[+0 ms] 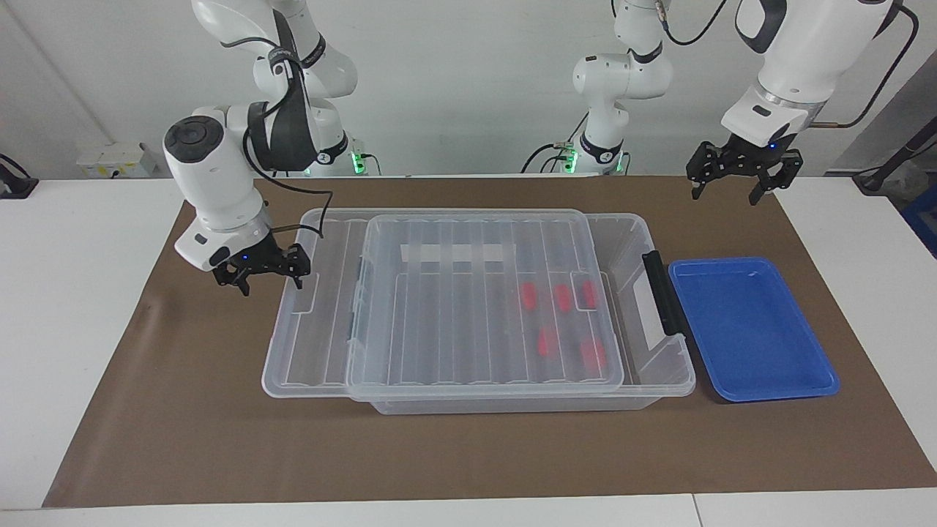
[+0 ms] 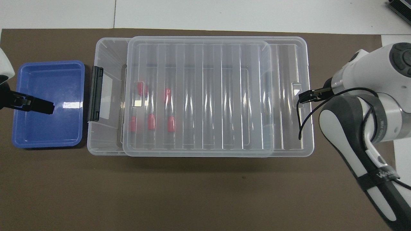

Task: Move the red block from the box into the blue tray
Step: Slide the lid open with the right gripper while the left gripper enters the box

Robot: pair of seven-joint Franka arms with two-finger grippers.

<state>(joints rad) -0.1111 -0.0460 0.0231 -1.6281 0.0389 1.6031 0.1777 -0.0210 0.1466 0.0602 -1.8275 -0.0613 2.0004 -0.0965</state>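
Right gripper [image 1: 267, 272] at the lid [image 1: 454, 307] end tab, grip unclear; lid sits offset on box [image 1: 659, 373]. Red blocks [image 1: 560, 296] inside box, under lid. Left gripper [image 1: 734, 176] wide, holding nothing, waits above tray [image 1: 754, 388].
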